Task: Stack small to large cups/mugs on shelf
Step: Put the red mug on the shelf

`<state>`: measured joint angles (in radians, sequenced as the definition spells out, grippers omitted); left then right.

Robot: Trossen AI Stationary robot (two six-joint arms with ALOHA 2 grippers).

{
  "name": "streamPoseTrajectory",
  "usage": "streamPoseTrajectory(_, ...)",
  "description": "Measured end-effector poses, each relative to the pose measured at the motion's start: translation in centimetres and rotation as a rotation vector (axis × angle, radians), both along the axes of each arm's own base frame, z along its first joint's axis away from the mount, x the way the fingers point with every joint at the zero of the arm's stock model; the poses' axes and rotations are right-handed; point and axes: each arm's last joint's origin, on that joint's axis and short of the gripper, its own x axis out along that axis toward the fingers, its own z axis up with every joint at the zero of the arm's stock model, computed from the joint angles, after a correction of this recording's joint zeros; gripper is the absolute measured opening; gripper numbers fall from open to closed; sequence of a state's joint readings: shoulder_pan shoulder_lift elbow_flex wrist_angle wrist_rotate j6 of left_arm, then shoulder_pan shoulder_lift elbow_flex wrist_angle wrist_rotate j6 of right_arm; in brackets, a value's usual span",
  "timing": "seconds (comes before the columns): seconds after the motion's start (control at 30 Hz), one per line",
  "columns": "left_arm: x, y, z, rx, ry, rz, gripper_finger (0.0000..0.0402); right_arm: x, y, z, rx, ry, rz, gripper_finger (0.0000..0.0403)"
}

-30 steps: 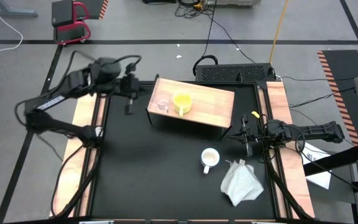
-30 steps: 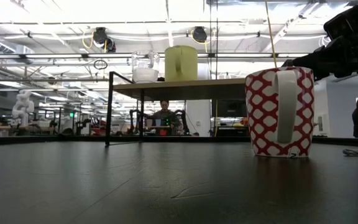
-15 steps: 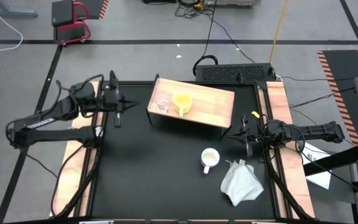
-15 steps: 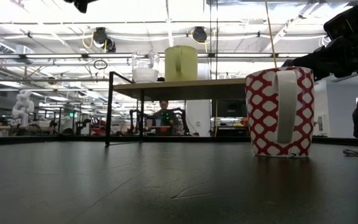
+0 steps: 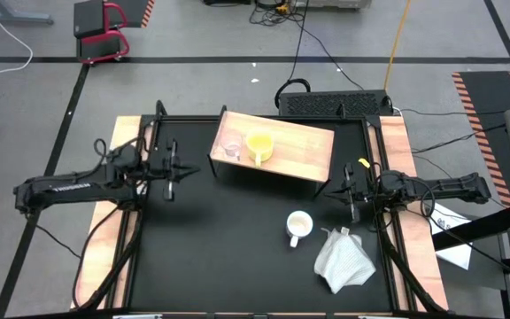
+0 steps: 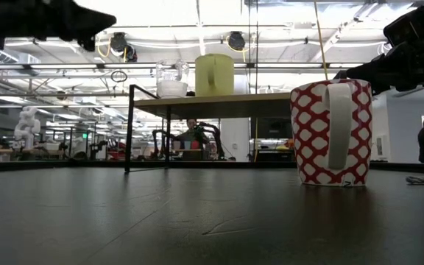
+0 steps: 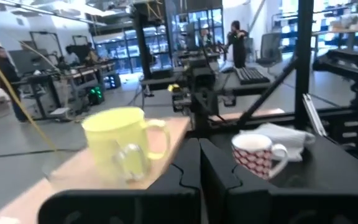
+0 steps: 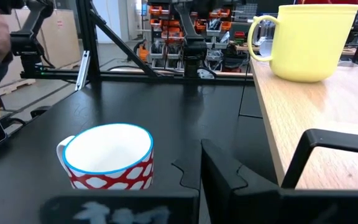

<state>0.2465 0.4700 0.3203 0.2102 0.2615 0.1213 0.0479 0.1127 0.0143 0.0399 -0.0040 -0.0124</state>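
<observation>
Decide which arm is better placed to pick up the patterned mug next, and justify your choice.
Probably the right. The right gripper sits at the table's right edge, near the patterned mug on the tabletop. The left gripper is at the far left, just left of the shelf.

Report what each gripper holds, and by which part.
Nothing is held. The left gripper and the right gripper, fingers closed together, are both clear of the mugs.

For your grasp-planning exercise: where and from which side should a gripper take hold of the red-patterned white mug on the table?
The red-patterned mug stands upright, mouth open. Its handle points toward the table's front edge, the white cloth close beside. Probably best: come from above and pinch the rim on the side away from the handle. The right gripper is nearest.
</observation>
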Motion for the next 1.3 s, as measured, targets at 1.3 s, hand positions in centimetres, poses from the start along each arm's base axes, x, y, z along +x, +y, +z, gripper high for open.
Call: streamPoseTrajectory(1.3,-1.6,-1.2,-8.9,0.041,0.116,-0.212,0.0,0.0,0.0,0.1,0.021,-0.007,-0.002,0.0)
